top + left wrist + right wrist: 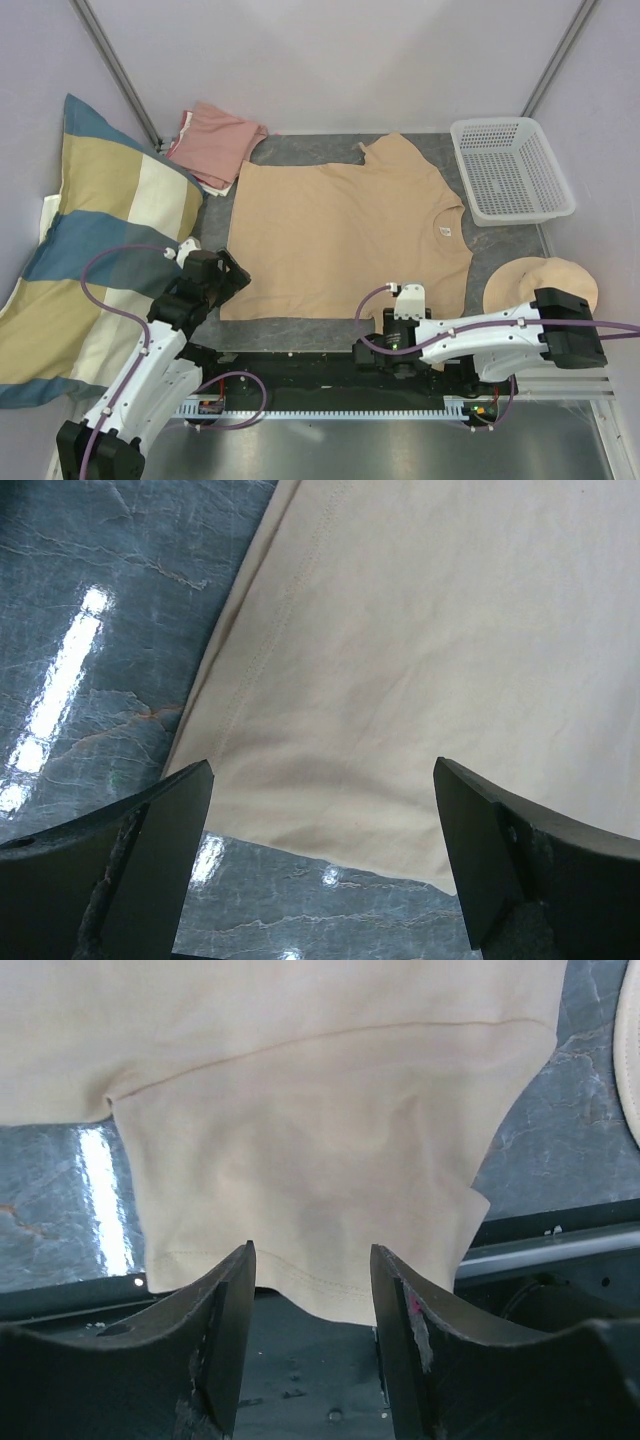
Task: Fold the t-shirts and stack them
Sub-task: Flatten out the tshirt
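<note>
On the grey marbled tabletop (300, 150) the tan t-shirt (340, 235) lies spread flat, its collar and small white neck label (445, 232) toward the right and its hem toward the left. The salmon-pink t-shirt (215, 143) sits folded at the back left corner, well apart from both arms and just beside the top of the striped pillow (90, 250). The left arm (150, 370) rises from its base at the near left and bends forward over the pillow's edge, with its wrist tipped down at the near left corner of the tan tee. In its wrist view the left fingers (150, 850) stand wide apart and hold nothing, framing the hem corner (300, 800) where cloth meets the glossy surface. The right arm (480, 335) stretches low and leftward along the near edge of the tabletop from its base on the right, its wrist pointing at the tee's near sleeve. In that wrist view the right fingers (215, 1340) are parted about halfway and grip nothing; the sleeve (300, 1190) lies past their tips, its stitched edge showing in the gap between them and drooping over the tabletop's near edge. A white mesh basket (510, 170) stands at the back right, and a round beige hat (535, 280) rests near the right arm's elbow.
</note>
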You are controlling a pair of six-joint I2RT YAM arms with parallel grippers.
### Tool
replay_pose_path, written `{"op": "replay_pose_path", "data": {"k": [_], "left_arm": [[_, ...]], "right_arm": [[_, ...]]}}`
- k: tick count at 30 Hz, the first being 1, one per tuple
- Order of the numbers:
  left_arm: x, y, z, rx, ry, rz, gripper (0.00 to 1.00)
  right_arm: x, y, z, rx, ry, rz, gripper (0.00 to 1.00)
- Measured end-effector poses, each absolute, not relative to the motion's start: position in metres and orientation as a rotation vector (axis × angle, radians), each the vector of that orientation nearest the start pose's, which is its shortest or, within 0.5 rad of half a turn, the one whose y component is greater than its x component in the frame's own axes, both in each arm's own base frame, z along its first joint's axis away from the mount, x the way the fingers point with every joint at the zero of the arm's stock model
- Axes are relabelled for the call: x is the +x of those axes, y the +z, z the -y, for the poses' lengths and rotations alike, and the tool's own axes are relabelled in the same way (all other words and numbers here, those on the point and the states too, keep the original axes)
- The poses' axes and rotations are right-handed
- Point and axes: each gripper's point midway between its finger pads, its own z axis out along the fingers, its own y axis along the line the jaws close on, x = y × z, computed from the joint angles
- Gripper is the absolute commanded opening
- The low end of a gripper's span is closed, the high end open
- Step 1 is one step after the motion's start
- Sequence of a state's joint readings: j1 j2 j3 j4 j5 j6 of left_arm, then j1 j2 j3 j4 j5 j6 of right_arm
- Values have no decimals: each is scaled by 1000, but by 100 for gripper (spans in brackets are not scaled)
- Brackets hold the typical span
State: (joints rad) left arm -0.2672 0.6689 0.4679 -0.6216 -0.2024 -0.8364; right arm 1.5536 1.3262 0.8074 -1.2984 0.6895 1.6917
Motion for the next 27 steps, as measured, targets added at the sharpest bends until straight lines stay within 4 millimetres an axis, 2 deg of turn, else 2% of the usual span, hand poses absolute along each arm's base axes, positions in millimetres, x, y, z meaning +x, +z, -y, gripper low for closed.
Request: {"op": "replay_pose_path", "data": {"k": [4, 12, 15, 18, 20, 22, 27], "left_arm": [[210, 83, 53, -760, -286, -2266, 100], [211, 86, 52, -745, -281, -2260, 100], [215, 90, 52, -730, -270, -2262, 100], [221, 97, 52, -713, -262, -2260, 100], [226, 103, 53, -701, -262, -2253, 100], [229, 110, 54, -689, -270, -2236, 100], [231, 117, 55, -677, -285, -2213, 100]], "right_arm": [[99, 75, -154, 93, -257, -2403, 58], [162, 97, -145, 259, -195, -2348, 59], [191, 107, -146, 261, -211, -2330, 59], [228, 117, -160, 230, -239, -2310, 59], [260, 122, -172, 222, -230, -2293, 59], [293, 128, -174, 244, -216, -2283, 59], [387, 144, -147, 344, -200, -2231, 60]]}}
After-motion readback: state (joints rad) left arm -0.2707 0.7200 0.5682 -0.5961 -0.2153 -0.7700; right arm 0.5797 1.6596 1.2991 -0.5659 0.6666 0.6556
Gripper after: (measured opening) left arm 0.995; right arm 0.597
